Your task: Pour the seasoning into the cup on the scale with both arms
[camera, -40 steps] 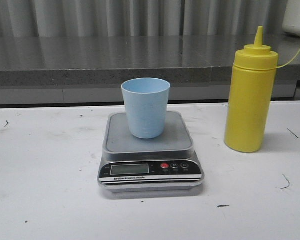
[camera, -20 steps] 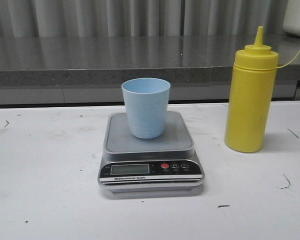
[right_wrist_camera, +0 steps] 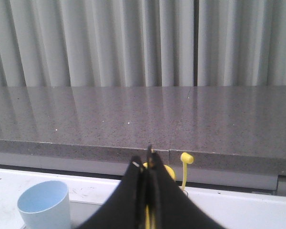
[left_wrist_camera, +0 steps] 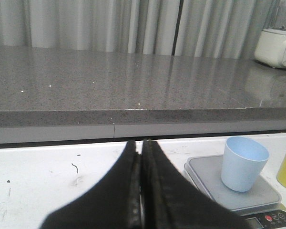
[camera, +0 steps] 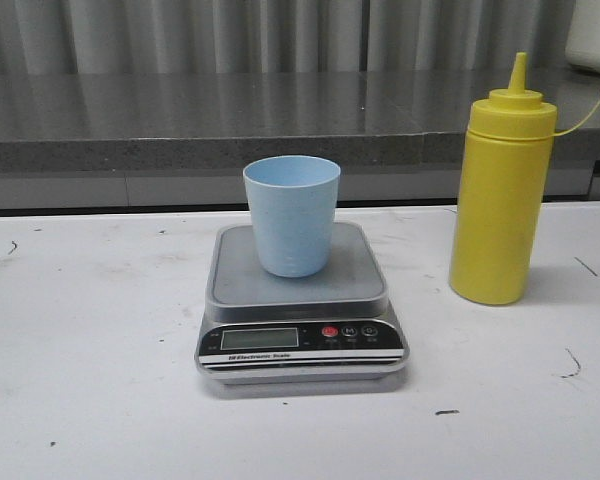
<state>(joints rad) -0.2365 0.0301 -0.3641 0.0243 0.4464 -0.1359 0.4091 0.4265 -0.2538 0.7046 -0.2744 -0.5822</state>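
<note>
The pale blue cup stands upright on the platform of the silver-grey scale at the table's middle. The tall yellow squeeze bottle stands upright on the table right of the scale, its nozzle uncapped. Neither gripper shows in the front view. My left gripper is shut and empty, in front of and left of the cup and scale. My right gripper is shut and empty, with the bottle's yellow top mostly hidden behind its fingers and the cup off to one side.
A grey stone ledge runs along the table's back edge under grey curtains. The bottle's small yellow cap hangs on a thin tether. A white appliance stands on the ledge at the far right. The white table has small dark marks.
</note>
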